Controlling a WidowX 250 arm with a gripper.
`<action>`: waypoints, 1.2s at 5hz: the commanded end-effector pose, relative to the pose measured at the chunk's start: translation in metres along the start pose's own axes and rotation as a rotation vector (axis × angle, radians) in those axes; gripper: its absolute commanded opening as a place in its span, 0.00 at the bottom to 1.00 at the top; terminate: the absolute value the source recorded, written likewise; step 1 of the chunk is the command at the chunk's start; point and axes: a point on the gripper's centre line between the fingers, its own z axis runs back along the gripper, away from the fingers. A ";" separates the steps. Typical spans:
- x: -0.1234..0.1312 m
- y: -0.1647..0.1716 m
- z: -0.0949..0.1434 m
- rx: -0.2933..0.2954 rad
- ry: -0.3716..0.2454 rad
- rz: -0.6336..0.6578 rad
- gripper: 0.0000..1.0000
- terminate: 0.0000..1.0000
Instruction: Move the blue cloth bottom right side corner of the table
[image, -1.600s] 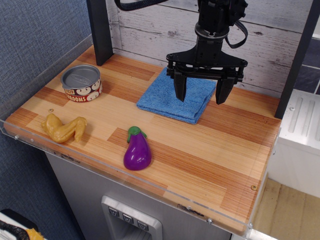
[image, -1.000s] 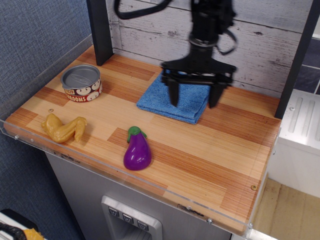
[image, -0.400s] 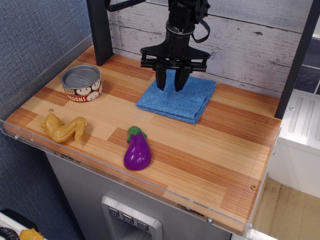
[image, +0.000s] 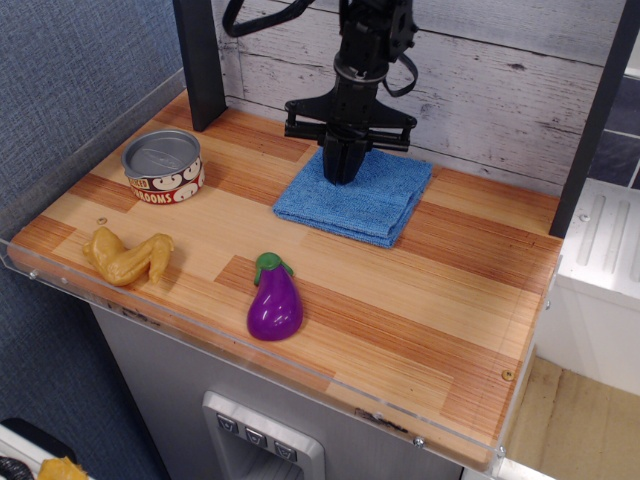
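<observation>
The claw (image: 343, 172), fingers together, pinches the blue cloth (image: 357, 197) on the table (image: 440, 300).

Blue cloth (image: 360, 200) (nubby terry), matt

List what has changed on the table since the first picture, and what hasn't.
The gripper moved left from the blue cloth's right side to its back left part, and its wide-open fingers closed together on the fabric there. The cloth, the tin can, the eggplant and the yellow toy lie where they were.
</observation>
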 end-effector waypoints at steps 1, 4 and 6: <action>0.001 -0.005 0.003 -0.054 -0.025 -0.021 0.00 0.00; -0.032 -0.044 0.003 -0.085 0.020 -0.068 0.00 0.00; -0.061 -0.071 0.013 -0.093 0.040 -0.115 0.00 0.00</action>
